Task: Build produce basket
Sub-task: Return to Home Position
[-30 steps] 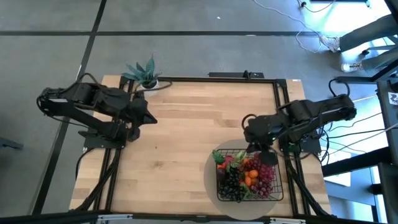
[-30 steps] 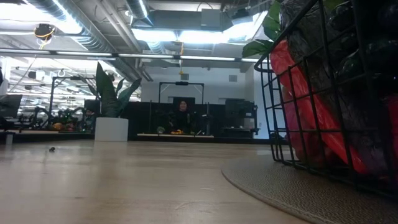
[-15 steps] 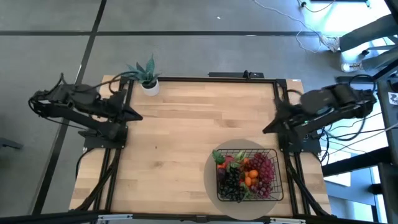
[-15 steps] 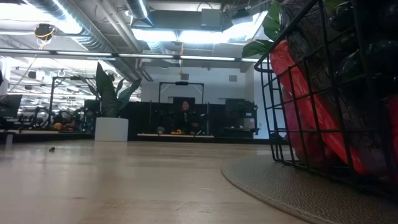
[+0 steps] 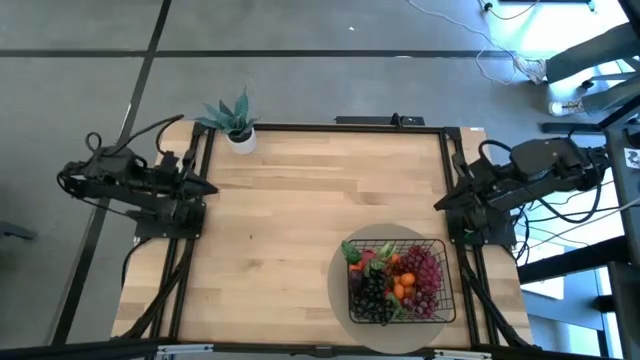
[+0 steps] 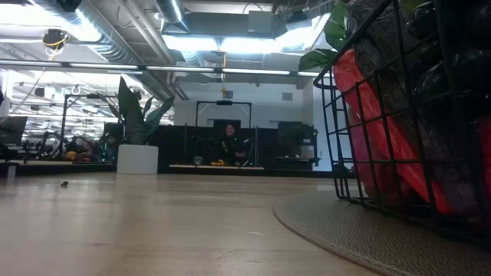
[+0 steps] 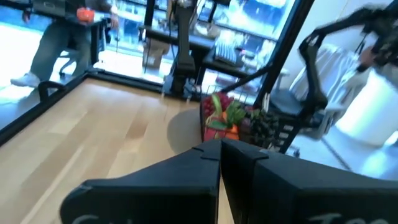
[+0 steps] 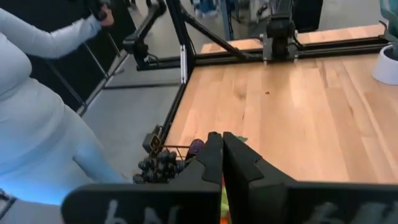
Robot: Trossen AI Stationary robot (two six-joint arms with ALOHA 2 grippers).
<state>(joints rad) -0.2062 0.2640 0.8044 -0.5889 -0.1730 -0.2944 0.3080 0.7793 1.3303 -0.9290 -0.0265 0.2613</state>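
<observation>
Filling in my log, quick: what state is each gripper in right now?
Left gripper: shut, holding nothing.
Right gripper: shut, holding nothing.

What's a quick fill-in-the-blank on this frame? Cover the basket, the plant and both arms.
1. The basket rests on a round beige ____.
2. All the produce lies ____ the basket.
3. The potted plant stands at the corner of the table nearest the ____ arm.
4. The left end effector and right end effector are both ____, holding nothing.
Missing words: mat; inside; left; shut.
</observation>
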